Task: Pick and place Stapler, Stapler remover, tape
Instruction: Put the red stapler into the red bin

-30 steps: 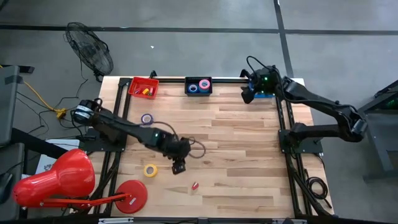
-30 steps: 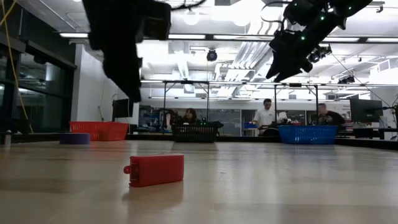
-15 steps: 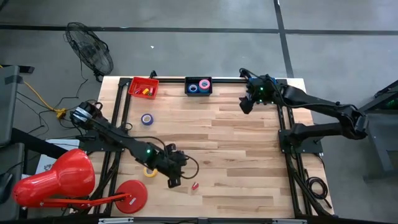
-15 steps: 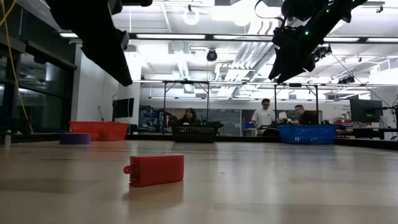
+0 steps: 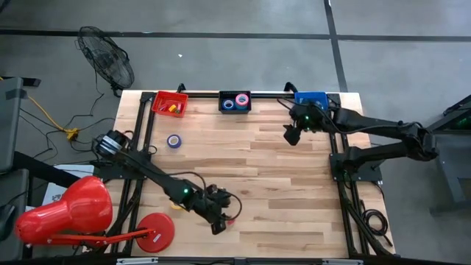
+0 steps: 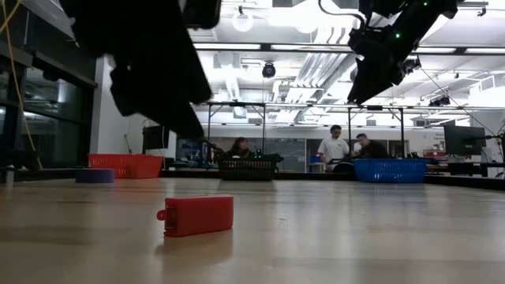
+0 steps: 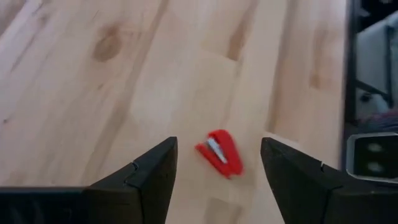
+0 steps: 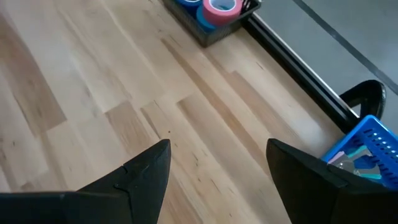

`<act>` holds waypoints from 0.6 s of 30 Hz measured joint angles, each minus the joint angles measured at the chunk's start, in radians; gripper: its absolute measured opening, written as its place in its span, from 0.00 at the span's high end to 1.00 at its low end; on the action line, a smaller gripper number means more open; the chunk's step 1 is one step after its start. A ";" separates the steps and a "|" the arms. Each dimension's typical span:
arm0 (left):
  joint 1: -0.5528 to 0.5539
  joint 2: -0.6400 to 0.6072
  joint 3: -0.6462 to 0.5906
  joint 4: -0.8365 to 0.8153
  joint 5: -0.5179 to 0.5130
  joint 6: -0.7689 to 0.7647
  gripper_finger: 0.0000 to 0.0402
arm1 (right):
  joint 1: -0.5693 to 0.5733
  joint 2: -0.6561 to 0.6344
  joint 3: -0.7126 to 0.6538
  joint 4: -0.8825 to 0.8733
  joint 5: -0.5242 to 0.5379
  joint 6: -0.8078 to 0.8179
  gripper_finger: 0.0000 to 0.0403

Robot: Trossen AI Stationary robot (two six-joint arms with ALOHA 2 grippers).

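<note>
A small red stapler [image 7: 219, 152] lies flat on the wooden table near its front edge [image 5: 231, 218] [image 6: 197, 215]. My left gripper [image 7: 217, 143] hovers open over it [image 5: 218, 223], one finger showing on each side of it in the wrist view, clear of it. My right gripper [image 8: 217, 144] hangs open above bare boards at the far right [image 5: 291, 137]. A blue tape roll [image 5: 174, 140] lies flat at the left. More tape rolls, pink and blue, sit in a dark bin [image 5: 235, 101] [image 8: 214, 9] at the far edge.
A red bin [image 5: 170, 102] and a blue bin [image 5: 310, 99] flank the dark bin along the far edge. A flat red disc [image 5: 156, 230] sits at the near left corner. Black frame rails run down both table sides. People sit in the room beyond.
My left gripper has swung toward the table's near edge and to the right, sinking toward the red stapler; its arm now covers part of the yellow tape roll that showed before. My right gripper has come off the blue bin toward the near edge. Neither has changed its opening.
</note>
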 joint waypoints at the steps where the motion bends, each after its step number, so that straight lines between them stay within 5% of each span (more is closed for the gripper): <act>1: 0.000 0.008 0.000 0.005 -0.015 0.000 0.43 | 0.006 -0.001 0.000 -0.001 0.000 -0.001 0.36; 6: 0.000 0.036 0.001 0.048 -0.031 0.000 0.42 | 0.025 -0.001 0.000 -0.009 0.001 -0.027 0.36; 18: 0.000 0.049 0.002 0.051 0.005 0.033 0.20 | 0.029 -0.001 0.000 -0.021 0.001 -0.049 0.36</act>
